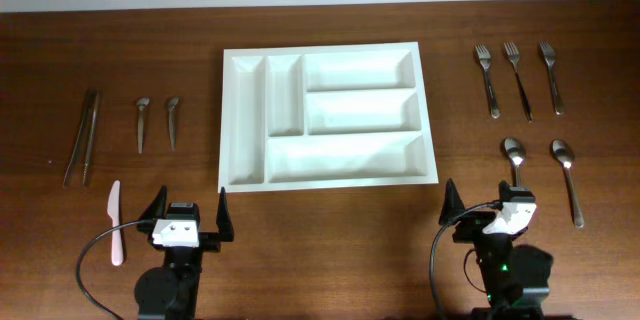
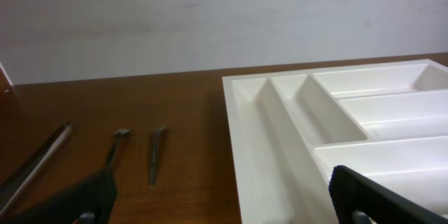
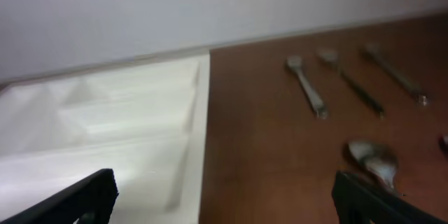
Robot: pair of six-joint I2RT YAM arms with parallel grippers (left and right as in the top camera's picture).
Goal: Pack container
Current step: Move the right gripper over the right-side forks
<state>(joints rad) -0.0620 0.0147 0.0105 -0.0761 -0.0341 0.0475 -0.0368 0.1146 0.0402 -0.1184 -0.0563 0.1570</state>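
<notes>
The container [image 1: 228,120] is a white plastic tray with five compartments, all empty, in the middle of the table. My left gripper [image 1: 190,205] stands open near the front edge, just in front of the tray's left corner. The left wrist view shows the tray's rim [image 2: 234,133] ahead to the right, with bare wood between the open fingers of that gripper [image 2: 220,199]. My right gripper [image 1: 483,205] is open too, in front of the tray's right corner. In the right wrist view the tray's rim [image 3: 203,112] lies to the left and nothing sits between the jaws.
Left of the tray lie dark tongs [image 1: 82,135], two small spoons [image 1: 142,123] [image 1: 172,120] and a pink knife [image 1: 115,222]. To its right are three forks [image 1: 518,80] and two spoons [image 1: 514,155] [image 1: 566,175]. The nearer spoon [image 3: 374,157] is close to my right gripper.
</notes>
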